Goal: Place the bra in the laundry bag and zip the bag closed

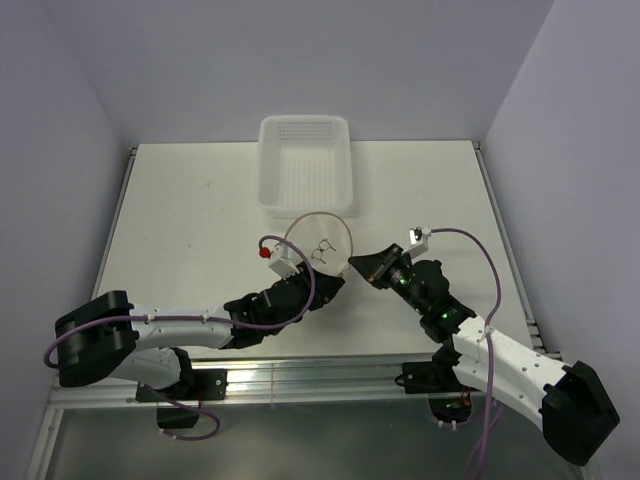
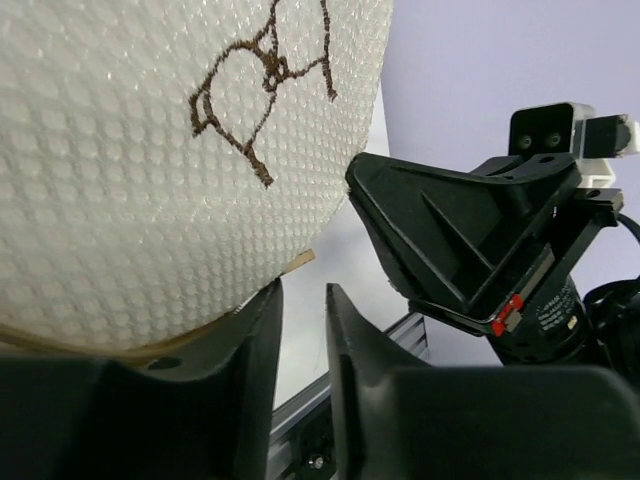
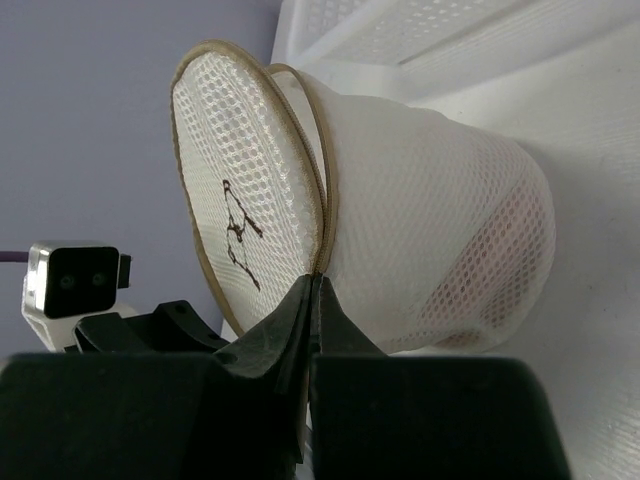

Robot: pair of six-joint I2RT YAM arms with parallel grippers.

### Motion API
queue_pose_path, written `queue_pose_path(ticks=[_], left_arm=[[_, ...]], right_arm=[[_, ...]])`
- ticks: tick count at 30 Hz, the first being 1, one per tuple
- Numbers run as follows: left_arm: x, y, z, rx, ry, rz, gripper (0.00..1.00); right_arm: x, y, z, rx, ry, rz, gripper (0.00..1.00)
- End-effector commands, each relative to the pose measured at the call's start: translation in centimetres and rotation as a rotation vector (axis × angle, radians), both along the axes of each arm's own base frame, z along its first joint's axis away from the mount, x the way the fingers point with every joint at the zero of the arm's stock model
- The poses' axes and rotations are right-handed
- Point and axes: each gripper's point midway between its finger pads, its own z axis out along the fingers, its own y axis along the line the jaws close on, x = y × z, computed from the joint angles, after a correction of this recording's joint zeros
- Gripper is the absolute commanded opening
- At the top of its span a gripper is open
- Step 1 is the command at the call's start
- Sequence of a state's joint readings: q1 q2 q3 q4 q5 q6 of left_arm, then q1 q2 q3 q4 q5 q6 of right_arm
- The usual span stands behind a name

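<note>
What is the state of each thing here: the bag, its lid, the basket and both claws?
laundry bag: held at its rim, something pale inside.
lid: ajar, not fully zipped.
right claw: shut on the bag's rim.
left claw: narrowly open, gripping nothing visible.
basket: upright, nothing seen inside.

The table (image 1: 200,220) I work at is white and matte, with a thin metal strip down its left and right sides. Three plain walls close it in: the back wall (image 1: 300,60), the left wall (image 1: 50,200) and the right wall (image 1: 580,180), all a pale lilac-grey. The light is soft and even, leaving only faint shadows on the tabletop. A silver metal rail (image 1: 300,378) runs along the edge nearest me, and below it lies a dull grey floor (image 1: 330,440). A white perforated basket (image 1: 305,160) stands at the table's far edge.
</note>
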State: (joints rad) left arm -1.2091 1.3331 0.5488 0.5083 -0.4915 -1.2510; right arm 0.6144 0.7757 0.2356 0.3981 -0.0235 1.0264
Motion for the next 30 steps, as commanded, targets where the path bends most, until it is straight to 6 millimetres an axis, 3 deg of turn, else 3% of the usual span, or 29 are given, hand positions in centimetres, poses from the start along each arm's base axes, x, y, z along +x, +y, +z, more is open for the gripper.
queue_pose_path(ticks=[1, 3, 9, 15, 20, 24, 30], left_arm=[[0.9, 0.8, 0.0, 0.004, -0.005, 0.044, 0.28], [1.1, 0.8, -0.1, 0.034, -0.004, 0.052, 0.24], [1.4, 0.4, 0.2, 0.047, -0.009, 0.052, 0.47], [2.1, 0.6, 0.6, 0.072, -0.02, 0.086, 0.49], [2.0, 0.4, 0.6, 0.061, -0.017, 0.082, 0.37], [1.6, 0.5, 0.0, 0.073, -0.002, 0.075, 0.15], [1.3, 1.2, -0.1, 0.108, -0.005, 0.074, 0.0]], right_arm=[[0.3, 0.1, 1.2, 0.016, -0.052, 0.003, 0.0], [0.3, 0.2, 1.2, 0.023, -0.053, 0.003, 0.0], [0.1, 0.4, 1.0, 0.02, -0.055, 0.018, 0.0], [-0.4, 0.9, 1.0, 0.027, -0.065, 0.041, 0.0], [-0.7, 0.9, 0.8, 0.022, -0.065, 0.052, 0.0], [-0.7, 0.6, 0.8, -0.003, -0.072, 0.043, 0.0], [-0.4, 0.5, 0.5, -0.025, -0.065, 0.036, 0.0]])
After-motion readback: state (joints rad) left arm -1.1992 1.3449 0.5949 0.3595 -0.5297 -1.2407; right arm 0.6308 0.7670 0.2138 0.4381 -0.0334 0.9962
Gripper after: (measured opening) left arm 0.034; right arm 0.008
